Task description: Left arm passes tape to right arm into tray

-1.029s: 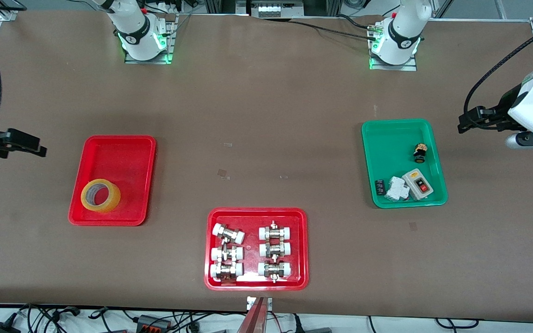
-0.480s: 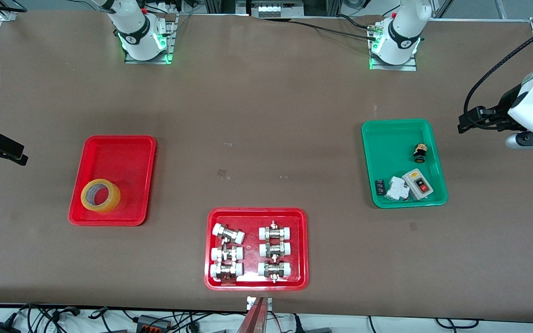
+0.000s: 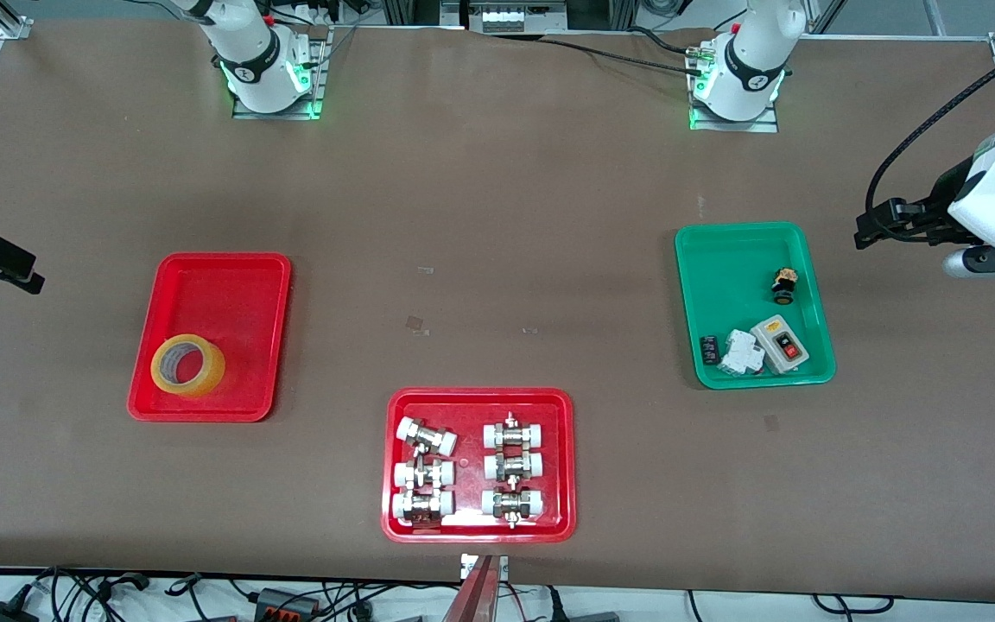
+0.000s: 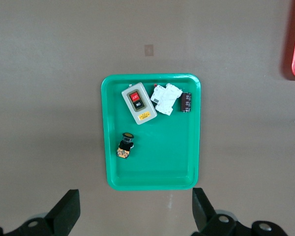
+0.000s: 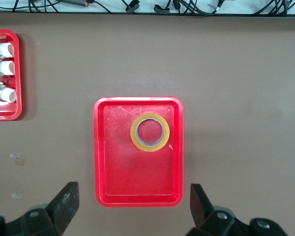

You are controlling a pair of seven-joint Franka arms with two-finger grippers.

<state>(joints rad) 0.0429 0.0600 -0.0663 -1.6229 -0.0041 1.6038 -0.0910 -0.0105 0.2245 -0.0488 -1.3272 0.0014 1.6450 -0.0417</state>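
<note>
Trays: three. Tape: one. Fittings: seemingly six.

open tabletop between trays, tape unobstructed from above in tray

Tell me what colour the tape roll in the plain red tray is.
Translucent yellow with a pale inner core; the tape shows best in the right wrist view.

Tape: translucent yellow film, glossy. Tray: smooth red plastic, slight sheen. Table: matt brown covering.
</note>
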